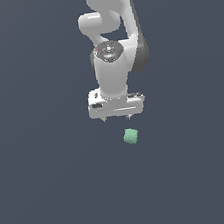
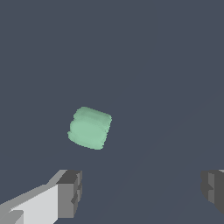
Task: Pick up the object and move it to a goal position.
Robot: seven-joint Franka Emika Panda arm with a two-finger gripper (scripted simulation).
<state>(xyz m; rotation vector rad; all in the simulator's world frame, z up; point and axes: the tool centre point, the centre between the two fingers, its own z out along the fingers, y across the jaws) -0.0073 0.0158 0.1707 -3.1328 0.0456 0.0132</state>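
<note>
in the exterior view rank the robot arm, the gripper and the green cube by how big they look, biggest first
1. Robot arm, by far the largest.
2. Gripper.
3. Green cube, much narrower than the gripper.

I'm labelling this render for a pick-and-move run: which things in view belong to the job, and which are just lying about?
Belongs to the job:
- mint-green cube, lying apart from the gripper
- gripper, fingers spread wide, holding nothing

Just lying about:
- nothing else shows; only the plain dark surface is in view, and no goal marker can be seen
</note>
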